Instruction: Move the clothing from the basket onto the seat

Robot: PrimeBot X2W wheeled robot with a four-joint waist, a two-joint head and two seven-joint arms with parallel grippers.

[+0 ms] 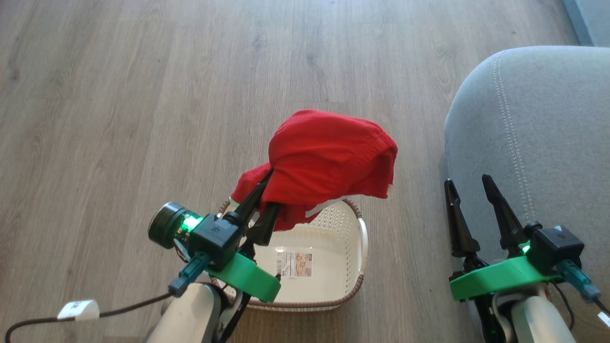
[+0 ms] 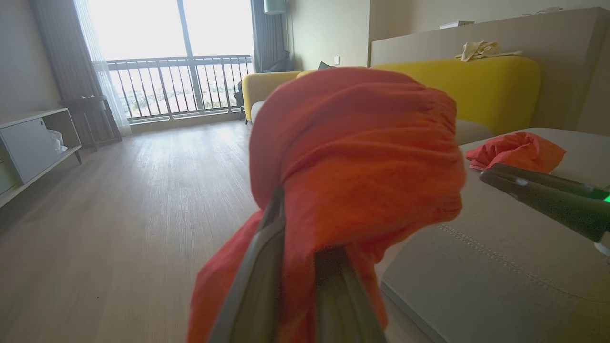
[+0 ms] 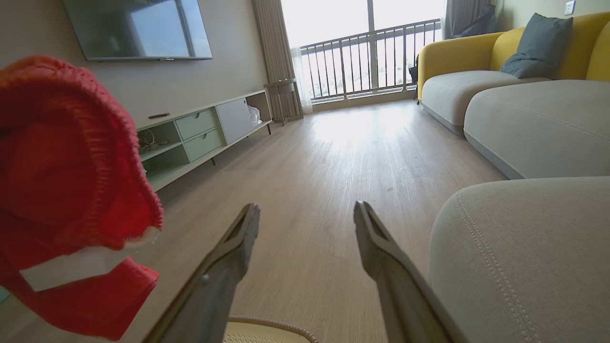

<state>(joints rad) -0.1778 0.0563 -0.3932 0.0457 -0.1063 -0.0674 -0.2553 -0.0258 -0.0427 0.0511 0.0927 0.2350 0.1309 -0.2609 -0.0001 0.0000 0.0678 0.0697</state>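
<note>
Seen from the head camera, the left gripper (image 1: 269, 195) is raised over a small cream basket (image 1: 355, 286) that stands on a wooden floor (image 1: 143, 95). Its two dark fingers are pinched close together on a bright red knit garment (image 1: 329, 152), which bunches over the fingertips and hangs in the air above the basket's far edge, a strip of white trim showing underneath. A sticker (image 1: 295, 264) lies on the basket's pale floor. To the right, a large grey seat (image 1: 538, 124) with a line of pale stitching stands close beside the basket. The right gripper (image 1: 467, 181) hovers at the seat's near edge with its fingers spread wide apart and nothing between them. In the left wrist view, the red knit garment (image 2: 362, 143) wraps the left gripper (image 2: 305, 224), and a second red garment (image 2: 517, 151) lies crumpled on the seat (image 2: 500, 276), in front of a yellow sofa (image 2: 476, 81). In the right wrist view, the right gripper (image 3: 306, 209) points along the floor, with the ribbed garment (image 3: 66, 190) hanging at the left, the basket rim (image 3: 271, 326) just below and the seat (image 3: 519, 257) at the right.
</note>
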